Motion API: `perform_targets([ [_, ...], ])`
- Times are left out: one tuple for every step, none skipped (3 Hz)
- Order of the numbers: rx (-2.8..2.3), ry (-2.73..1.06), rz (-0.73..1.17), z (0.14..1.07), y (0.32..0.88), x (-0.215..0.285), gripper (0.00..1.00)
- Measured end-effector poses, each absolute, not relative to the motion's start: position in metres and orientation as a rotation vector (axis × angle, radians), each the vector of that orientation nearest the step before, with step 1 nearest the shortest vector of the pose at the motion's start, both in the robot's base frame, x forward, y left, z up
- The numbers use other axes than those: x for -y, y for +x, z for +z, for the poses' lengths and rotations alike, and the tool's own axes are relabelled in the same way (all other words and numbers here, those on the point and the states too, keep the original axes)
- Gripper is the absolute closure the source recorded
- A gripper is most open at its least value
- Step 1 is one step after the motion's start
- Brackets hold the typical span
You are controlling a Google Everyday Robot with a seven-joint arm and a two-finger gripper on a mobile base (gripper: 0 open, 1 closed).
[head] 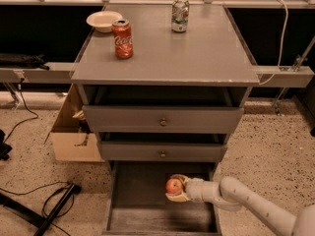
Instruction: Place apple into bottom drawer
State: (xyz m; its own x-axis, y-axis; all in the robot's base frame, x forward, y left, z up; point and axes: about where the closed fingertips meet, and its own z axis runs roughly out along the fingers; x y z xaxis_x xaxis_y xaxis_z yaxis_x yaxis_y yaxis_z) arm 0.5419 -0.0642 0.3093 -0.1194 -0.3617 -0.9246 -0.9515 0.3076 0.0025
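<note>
Single camera view, looking down at the front of a grey bench [197,58] with three drawers. On its top stood a red cola can [122,39], a pale bowl [103,21] behind it, and a green-and-white can [180,14] farther back. The two knobbed drawers [162,119] below were pushed nearly in. The bottom drawer [140,191] was pulled well out, its worn floor bare. A cardboard box [74,141] sat on the floor to the left.

A pale arm [246,203] reached in from the lower right, lying almost level and pointing left. At its tip the hand [176,187] was closed around the apple [173,186], one finger above it and one below. The apple sat at the hand's left end, farthest from the arm, its red side facing the camera.

The relation that mattered: the apple was inside the drawer's outline, right of centre and towards the back, with the floor beneath it. It was well clear of the front edge and apart from the right wall. How far it still hung above the floor could not be told. The placing looked nearly done; what seemed left was for the hand to finish lowering the apple, then open and draw back to the right without rolling it.
</note>
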Motion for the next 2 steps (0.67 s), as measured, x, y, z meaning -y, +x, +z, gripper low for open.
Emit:
perform_targets([
  [-1.686,-1.229,0.835,0.25,0.545,0.058,1.0],
  [-1.749,-1.251,0.828,0.194,0.542,0.06,1.0],
])
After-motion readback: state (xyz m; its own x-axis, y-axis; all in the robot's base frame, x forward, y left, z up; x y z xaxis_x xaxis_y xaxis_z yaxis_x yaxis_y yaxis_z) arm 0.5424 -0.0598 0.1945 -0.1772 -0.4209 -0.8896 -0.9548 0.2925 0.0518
